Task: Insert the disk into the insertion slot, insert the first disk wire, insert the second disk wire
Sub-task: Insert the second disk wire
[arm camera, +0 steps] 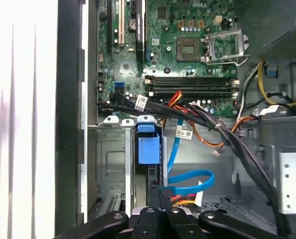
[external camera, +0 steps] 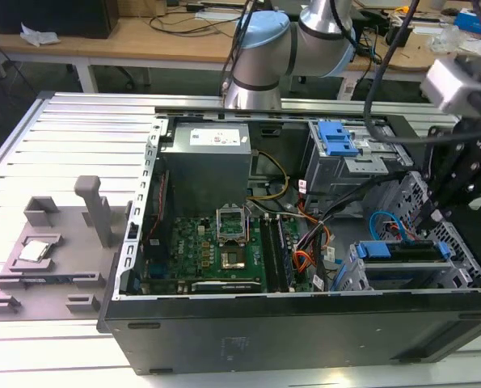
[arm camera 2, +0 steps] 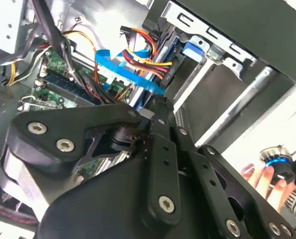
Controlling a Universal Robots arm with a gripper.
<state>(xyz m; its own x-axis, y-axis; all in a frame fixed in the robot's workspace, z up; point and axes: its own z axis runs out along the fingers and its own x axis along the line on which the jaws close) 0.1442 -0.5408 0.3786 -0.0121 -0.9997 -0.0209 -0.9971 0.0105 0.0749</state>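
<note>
First wrist view – fingers just beside disk – seated in insertion slot.

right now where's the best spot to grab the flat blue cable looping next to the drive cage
Probably close to the end that runs toward the gripper, not mid-loop. The blue cable is a thin, flat ribbon, so its free loop would likely bend away. Come in through the case's open side and close across its two flat faces.

From my remote seat: a ribbed white table fills the lower frame of the exterior view; a wooden bench strewn with cables runs along the top, dark floor at upper left.
</note>
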